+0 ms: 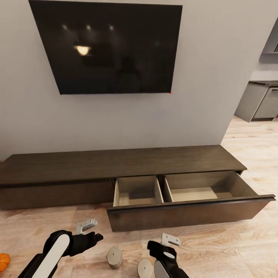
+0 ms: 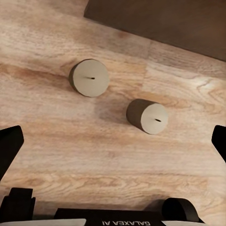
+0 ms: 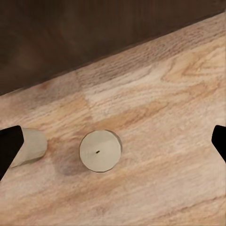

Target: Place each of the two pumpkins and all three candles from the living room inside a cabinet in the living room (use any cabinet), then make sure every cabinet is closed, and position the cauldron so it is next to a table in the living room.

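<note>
**Candle pick-up: centre first, then close**

Nearest the head cam: two candles on the floor, one [image 1: 114, 257] betw. the arms, the other [image 1: 144, 268] just left of the right gripper [image 1: 166, 247]. Both grippers' fingers spread, holding nothing. Left gripper [image 1: 89, 233] hovers to the left. Cabinet [image 1: 116, 166] beyond, right drawer [image 1: 189, 210] pulled open, compartments bare. Pumpkin [image 1: 4, 261] at far-left edge. Best: descend right gripper w/ the candle [image 3: 100, 150] centred, pinch mid-height, lift straight, clear the drawer front.

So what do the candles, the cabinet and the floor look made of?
Candles: matte grey-beige, wax-like, each flat top bearing a dark wick dot; wax is a guess. Cabinet: dark brown wood with visible grain, pale beige drawer interior. Floor: light wood planks with grain and seams.
</note>
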Controlling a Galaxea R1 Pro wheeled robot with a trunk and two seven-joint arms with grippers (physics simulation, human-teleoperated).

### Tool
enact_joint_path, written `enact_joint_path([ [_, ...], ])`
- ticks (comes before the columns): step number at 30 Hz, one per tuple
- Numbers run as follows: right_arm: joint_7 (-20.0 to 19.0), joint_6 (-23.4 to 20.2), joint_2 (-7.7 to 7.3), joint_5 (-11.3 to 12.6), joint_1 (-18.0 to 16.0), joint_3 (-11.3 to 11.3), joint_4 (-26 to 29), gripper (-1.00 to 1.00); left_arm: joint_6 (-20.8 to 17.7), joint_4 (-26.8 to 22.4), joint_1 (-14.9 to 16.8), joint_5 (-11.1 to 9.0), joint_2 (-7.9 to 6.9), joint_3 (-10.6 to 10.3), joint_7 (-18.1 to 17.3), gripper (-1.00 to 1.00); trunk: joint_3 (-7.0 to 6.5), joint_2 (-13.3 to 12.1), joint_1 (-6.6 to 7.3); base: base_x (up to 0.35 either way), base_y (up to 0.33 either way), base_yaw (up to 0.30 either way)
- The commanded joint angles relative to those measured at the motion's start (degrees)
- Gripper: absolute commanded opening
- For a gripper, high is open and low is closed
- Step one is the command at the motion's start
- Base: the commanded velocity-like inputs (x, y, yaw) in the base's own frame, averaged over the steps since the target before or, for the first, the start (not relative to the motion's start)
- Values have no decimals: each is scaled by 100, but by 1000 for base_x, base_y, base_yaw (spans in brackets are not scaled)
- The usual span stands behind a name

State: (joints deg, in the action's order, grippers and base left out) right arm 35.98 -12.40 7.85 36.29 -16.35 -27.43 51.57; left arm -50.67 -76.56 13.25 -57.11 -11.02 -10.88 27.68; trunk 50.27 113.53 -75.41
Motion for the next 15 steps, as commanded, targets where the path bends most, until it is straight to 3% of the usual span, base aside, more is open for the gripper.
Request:
enact_joint_path([
  [1, -1, 33, -1, 0, 0, 0, 4, 100, 2, 0, 1, -1, -2, -1, 0, 100, 18, 42, -23, 0, 0, 0],
  [4, 5, 129, -1, 0, -9, 2, 13, 100, 4, 0, -1, -2, -4, -1, 2, 100, 72, 162, -88, 0, 0, 0],
  [15, 85, -206, 63, 25, -259, 43, 196, 100, 11, 1, 0, -3, 23, -2, 213, 100, 270, 603, -330, 0, 0, 0],
])
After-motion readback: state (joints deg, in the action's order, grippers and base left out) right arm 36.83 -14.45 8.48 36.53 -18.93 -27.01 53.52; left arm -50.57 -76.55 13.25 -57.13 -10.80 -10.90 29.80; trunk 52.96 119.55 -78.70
